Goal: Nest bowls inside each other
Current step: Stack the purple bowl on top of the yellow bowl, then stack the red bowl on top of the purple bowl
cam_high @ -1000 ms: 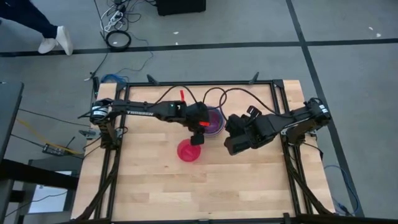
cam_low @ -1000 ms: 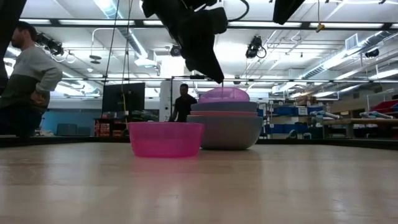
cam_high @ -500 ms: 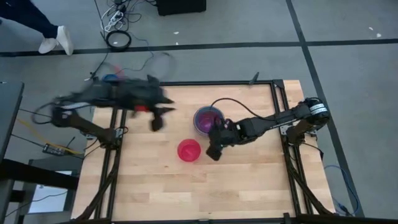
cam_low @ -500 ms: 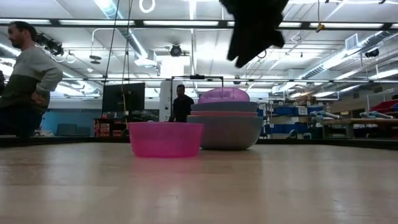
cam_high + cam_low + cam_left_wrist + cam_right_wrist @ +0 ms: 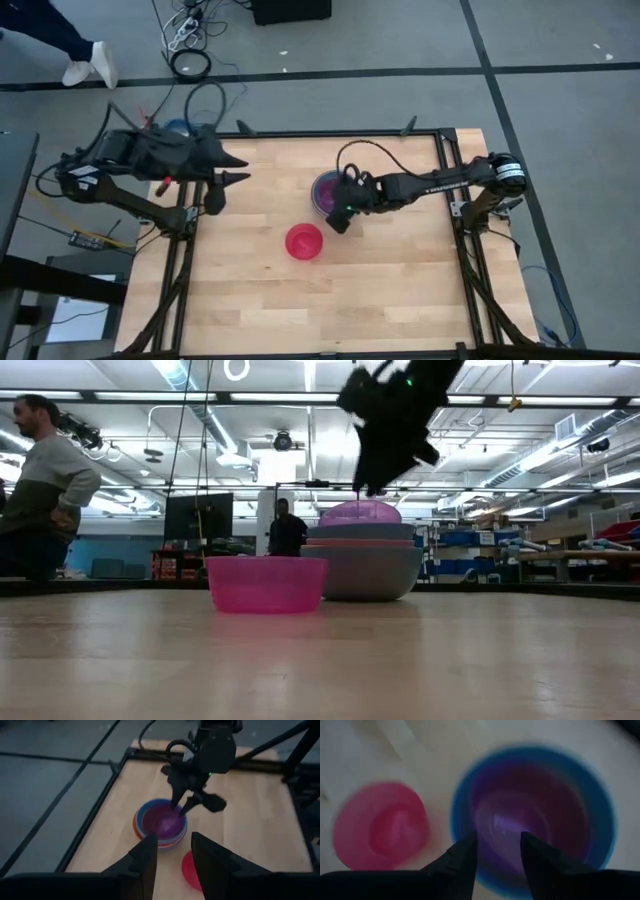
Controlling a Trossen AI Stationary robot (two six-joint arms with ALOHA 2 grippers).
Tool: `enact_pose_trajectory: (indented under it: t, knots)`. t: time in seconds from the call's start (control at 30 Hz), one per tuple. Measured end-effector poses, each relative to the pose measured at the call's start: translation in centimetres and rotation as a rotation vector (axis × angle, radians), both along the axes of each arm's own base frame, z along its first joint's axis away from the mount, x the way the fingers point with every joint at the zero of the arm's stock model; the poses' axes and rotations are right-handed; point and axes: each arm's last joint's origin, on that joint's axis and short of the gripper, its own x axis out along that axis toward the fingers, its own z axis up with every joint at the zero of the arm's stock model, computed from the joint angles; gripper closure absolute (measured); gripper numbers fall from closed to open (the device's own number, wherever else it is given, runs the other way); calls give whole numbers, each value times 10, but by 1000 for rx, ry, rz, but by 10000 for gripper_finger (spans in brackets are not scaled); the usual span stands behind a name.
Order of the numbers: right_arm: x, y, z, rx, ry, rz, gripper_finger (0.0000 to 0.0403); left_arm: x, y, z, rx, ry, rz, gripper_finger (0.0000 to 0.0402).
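Observation:
A stack of nested bowls [image 5: 331, 190], purple on top inside a blue rim, stands on its base right of the table's middle. It also shows in the low view [image 5: 362, 560] and both wrist views [image 5: 161, 822] [image 5: 530, 815]. A pink bowl [image 5: 304, 242] [image 5: 267, 583] [image 5: 382, 826] stands alone on the wood, nearer and to the left. My right gripper [image 5: 341, 220] [image 5: 192, 804] hangs open above the stack's near edge, touching nothing. My left gripper [image 5: 237, 170] [image 5: 172, 855] is open and empty, raised at the table's far left.
Black frame rails [image 5: 455, 180] run along the table's left and right sides. Bare wood [image 5: 400, 290] lies toward the near edge. Beyond the table, one person [image 5: 40, 480] stands at the left and another [image 5: 287, 530] stands far behind the bowls.
My left gripper has drawn back from above the stack toward the table's left edge and risen. My right gripper has moved left toward the stack and sunk, tipping further downward, until it hangs over the stack's near edge. The bowls have kept still.

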Motion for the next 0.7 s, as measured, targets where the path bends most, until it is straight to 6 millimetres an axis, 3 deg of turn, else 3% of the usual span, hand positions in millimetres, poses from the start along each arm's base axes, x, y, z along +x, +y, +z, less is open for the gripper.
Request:
enact_pose_trajectory:
  t: [0.13,0.2,0.27,0.37,0.5,0.6,0.7]
  knots:
    - [-12,3,-27,87,80,-15,266,7,-2,-6,-9,48,7,273]
    - [-15,8,-30,93,88,-20,266,9,-3,-8,-9,66,8,273]
    - [-18,14,-23,71,81,-24,266,12,-3,-9,-7,79,10,273]
    - [-17,20,4,44,0,-16,266,13,-3,-10,-6,80,12,273]
    - [-8,37,30,142,-103,120,266,14,-3,-10,1,78,22,273]
    - [-2,53,26,227,-114,190,266,14,-3,-10,3,77,25,273]
    - [4,65,8,243,-55,187,266,14,-3,-10,-2,74,31,273]
